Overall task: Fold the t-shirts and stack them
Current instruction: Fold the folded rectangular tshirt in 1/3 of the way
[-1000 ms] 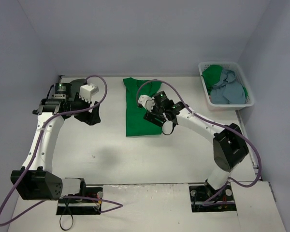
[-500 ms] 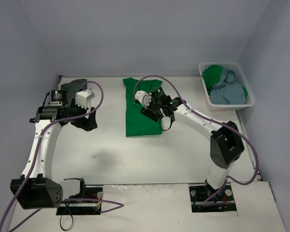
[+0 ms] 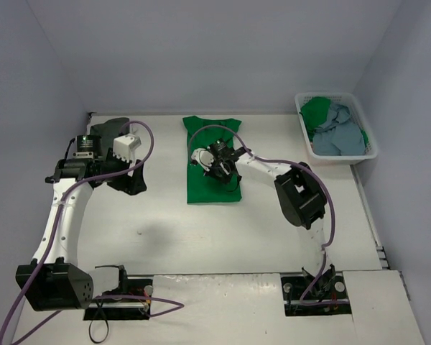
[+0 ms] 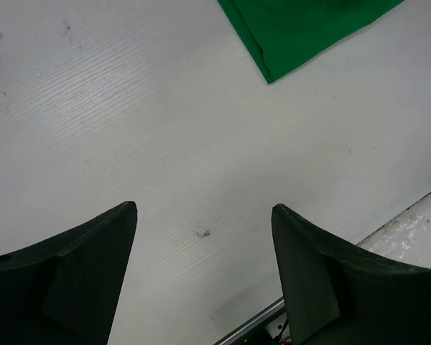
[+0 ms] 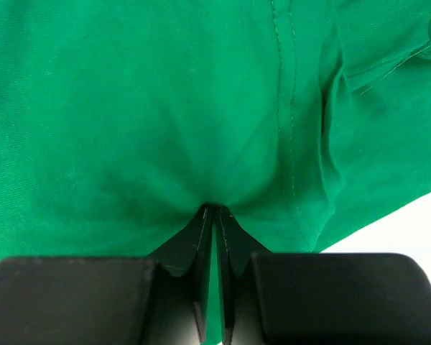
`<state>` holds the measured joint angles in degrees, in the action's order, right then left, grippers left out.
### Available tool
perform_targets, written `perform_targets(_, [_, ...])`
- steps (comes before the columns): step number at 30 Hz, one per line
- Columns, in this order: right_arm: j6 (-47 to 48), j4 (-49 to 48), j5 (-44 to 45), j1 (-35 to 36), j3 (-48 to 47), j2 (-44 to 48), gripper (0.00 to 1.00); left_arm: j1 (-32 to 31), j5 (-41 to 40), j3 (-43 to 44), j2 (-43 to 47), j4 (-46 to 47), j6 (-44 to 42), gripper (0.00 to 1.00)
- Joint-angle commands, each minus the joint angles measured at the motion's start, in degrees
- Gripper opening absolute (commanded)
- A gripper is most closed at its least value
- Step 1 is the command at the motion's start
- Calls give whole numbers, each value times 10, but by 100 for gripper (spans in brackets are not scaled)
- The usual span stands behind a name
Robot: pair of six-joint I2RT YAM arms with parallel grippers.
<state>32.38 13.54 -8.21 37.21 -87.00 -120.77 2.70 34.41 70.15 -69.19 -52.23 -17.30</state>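
Note:
A bright green t-shirt lies flat on the table at mid-back, collar toward the far wall. My right gripper is down on its middle, shut on a pinched-up fold of the green cloth; the right wrist view shows the right gripper with its jaws together and fabric puckering at the tips. My left gripper hovers over bare table to the left of the shirt, open and holding nothing. In the left wrist view the left gripper faces bare tabletop, with a corner of the green shirt at top right.
A white plastic laundry basket stands at the back right against the wall, holding a crumpled green shirt and a light blue-grey shirt. Walls close in on the left, back and right. The arm bases sit on the near edge.
The right gripper slid left and down onto the green shirt and shut on a fold of it, its elbow swinging inward. The left arm drew slightly toward the near edge, then held still.

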Motion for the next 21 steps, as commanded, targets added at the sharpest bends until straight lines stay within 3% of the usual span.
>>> perform_targets(1, [-6,-3,-11,2,-4,23,4,1,20,8,24,27,4,70])
perform_targets(10, [-6,39,-34,15,26,-9,2,1,28,5,31,27,6,70])
perform_targets(21, [16,76,-51,87,146,69,1,1,35,-8,53,30,7,70])
